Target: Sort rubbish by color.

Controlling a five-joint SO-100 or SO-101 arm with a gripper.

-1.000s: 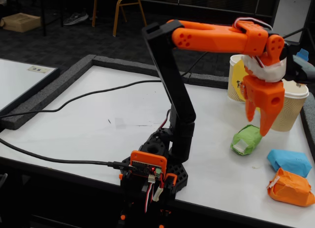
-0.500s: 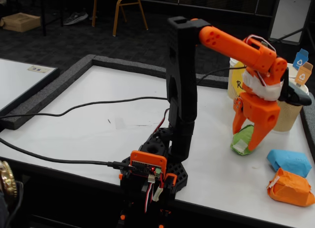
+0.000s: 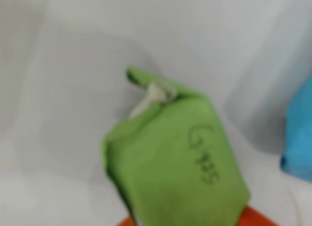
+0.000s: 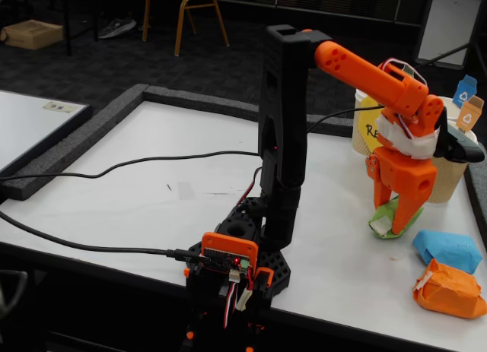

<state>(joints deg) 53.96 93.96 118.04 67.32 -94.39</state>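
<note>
Dark carpet floor point(image 4: 99, 63); yellow-legged chair point(image 4: 183, 6) behind; white table point(image 4: 167, 192), grey foam border point(image 4: 84, 131); cardboard box point(image 4: 32, 34) on floor.

- A white table point(image 4: 152, 207) with a grey foam border filled the frame's middle.
- Green wad point(image 4: 386, 217), blue wad point(image 4: 447, 250) and orange wad point(image 4: 449, 289) lay lower right.
- Black cables point(image 4: 114, 167) crossed the left.
- Beige cups point(image 4: 449, 166) stood upper right.

The green wad point(image 3: 175, 162) is matt creased paper with white tape. The gripper point(image 4: 397, 223) is smooth orange plastic. The table point(image 4: 152, 185) is smooth white, edged in rough grey foam.
</note>
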